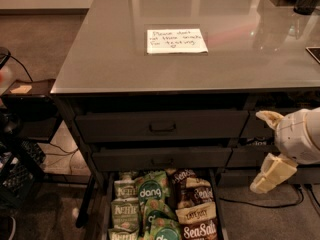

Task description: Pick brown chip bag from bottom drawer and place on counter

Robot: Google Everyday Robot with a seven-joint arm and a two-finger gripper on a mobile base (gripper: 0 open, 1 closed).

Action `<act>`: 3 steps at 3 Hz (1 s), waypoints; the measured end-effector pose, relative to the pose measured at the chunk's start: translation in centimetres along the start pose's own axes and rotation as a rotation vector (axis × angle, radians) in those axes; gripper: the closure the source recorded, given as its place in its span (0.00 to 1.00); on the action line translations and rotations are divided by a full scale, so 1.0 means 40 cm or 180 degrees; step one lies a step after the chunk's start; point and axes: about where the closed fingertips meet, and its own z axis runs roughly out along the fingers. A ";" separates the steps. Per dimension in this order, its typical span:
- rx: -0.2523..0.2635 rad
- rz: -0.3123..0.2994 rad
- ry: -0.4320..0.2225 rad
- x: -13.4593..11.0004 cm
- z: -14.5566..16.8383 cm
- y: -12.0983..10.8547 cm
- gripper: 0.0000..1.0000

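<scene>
White gripper [258,151] hangs right of dark-grey metal bottom drawer [108,204], fingers apart: centre over dark-brown crinkly Sea Salt bag [199,223], descend straight.

Claw [259,151] stands at the right, in front of the drawer fronts, its two fingers spread apart with nothing between them; no marking legible on it. Up and left of the claw, well apart, a white note [176,41] lies on the table [100,59]: handwritten, three lines, opening "Please don't", closing "for testing"; middle line not read with certainty. Below and left of the claw, in the bottom drawer [108,209]: brown chip bag [200,225] nearest the claw, white "Sea Salt"; green bag [150,192] further left, "dang"; pale green bags [124,211] furthest, "Kettle".
</scene>
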 end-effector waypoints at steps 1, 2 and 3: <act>-0.0074 -0.0172 0.0170 0.056 0.086 0.059 0.00; -0.0174 -0.0290 0.0295 0.111 0.172 0.122 0.00; -0.0345 -0.0362 0.0185 0.182 0.328 0.213 0.00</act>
